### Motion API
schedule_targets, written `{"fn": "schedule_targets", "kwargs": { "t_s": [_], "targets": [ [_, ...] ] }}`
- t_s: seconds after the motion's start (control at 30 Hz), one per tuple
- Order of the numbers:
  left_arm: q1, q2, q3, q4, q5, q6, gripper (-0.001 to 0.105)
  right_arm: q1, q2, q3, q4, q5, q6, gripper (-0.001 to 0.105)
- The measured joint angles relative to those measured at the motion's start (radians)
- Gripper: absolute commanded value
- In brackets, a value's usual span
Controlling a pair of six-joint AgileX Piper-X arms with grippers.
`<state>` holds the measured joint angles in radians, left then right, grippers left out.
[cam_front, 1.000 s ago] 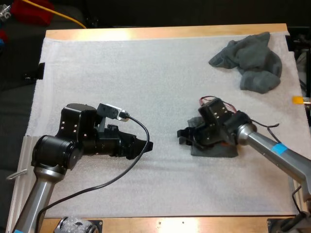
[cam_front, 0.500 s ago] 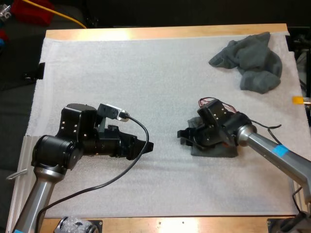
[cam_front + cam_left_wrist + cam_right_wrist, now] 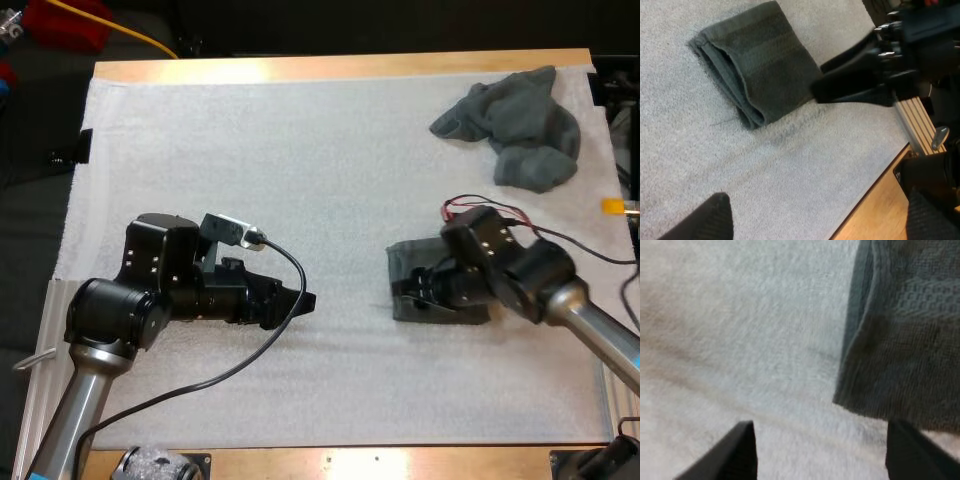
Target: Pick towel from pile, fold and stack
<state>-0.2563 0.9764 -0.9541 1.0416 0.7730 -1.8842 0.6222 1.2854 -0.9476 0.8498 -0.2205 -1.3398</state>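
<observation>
step in hand, by judgement: the close of one fold-and-place cycle. a folded towel [image 3: 412, 262] lies flat on the white mat [image 3: 250, 150], right of centre and toward the near side. in the left wrist view its layered edges face the left arm. the right hand [image 3: 410, 297] is rising above it and partly covers it. the right wrist view shows that hand's two fingers standing apart, with bare mat between them and the towel's corner just ahead, so it is open and grips nothing. no fingertip touches the cloth. the left hand [image 3: 303, 298] is high above the mat near the middle, well apart from the folded towel and pointing toward it; its fingers are spread and hold nothing. the crumpled towel pile [image 3: 515, 125] lies at the far right corner of the mat, well apart from both hands. whether it is one towel or more cannot be told. next move, by judgement: the right hand must finish rising, then go to the pile and take one towel by an edge or raised fold. that towel then needs drawing onto open mat, where the left hand will be needed on a second corner. markings: no brand, label or writing can be read on the towels, the mat or the table [image 3: 330, 68].
</observation>
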Motion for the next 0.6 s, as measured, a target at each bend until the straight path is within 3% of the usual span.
{"fn": "schedule_targets", "kwargs": {
  "t_s": [0.6],
  "targets": [
    [0.000,0.000,0.000,-0.025,0.000,0.000,0.069,0.000,-0.396,0.000,0.093,0.019,0.000,0.057]
  ]
}}
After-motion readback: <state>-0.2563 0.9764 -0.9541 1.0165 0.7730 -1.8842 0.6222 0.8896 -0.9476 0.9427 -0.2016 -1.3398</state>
